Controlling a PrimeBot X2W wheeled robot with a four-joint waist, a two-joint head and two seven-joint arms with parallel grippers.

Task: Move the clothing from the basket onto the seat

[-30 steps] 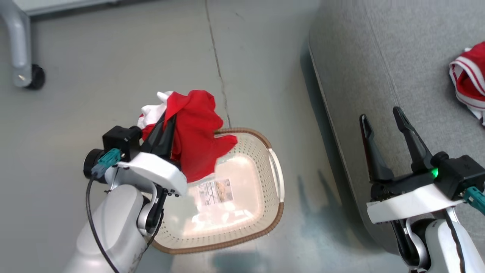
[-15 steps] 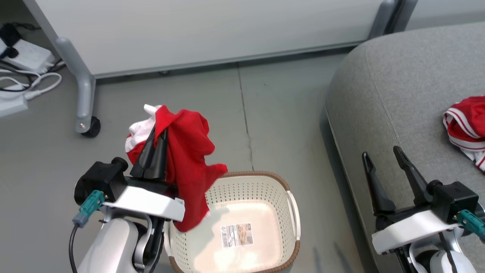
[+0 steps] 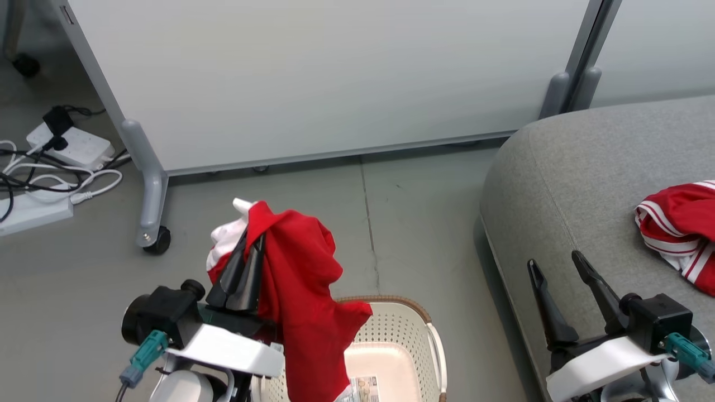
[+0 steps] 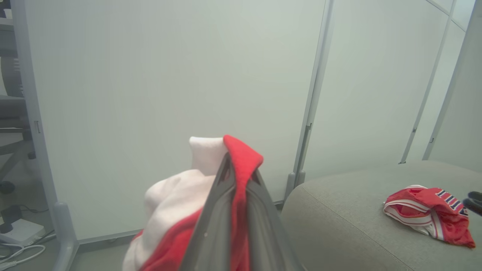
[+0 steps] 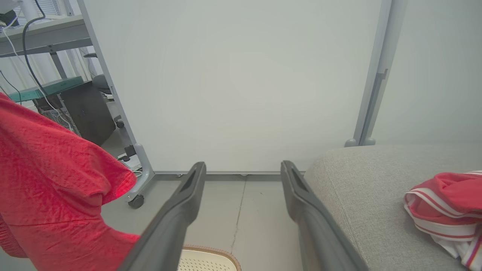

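Head view: left gripper [image 3: 252, 237] clamps prob. light, floppy clothing [image 3: 304, 279] at bunched top; right gripper [image 3: 553, 259] spread, empty.

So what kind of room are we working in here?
Probably an office or lab mocked up as a living space: rolling partition panels, power strips lying on the bare grey floor, and a grey sofa.

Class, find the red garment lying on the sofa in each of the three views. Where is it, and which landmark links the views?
Head view: red garment at the right edge, on the sofa.
Left wrist view: red garment lower right, on the sofa.
Right wrist view: red garment lower right corner, on the sofa.
Shared landmark: the sofa's rounded end, to its left.
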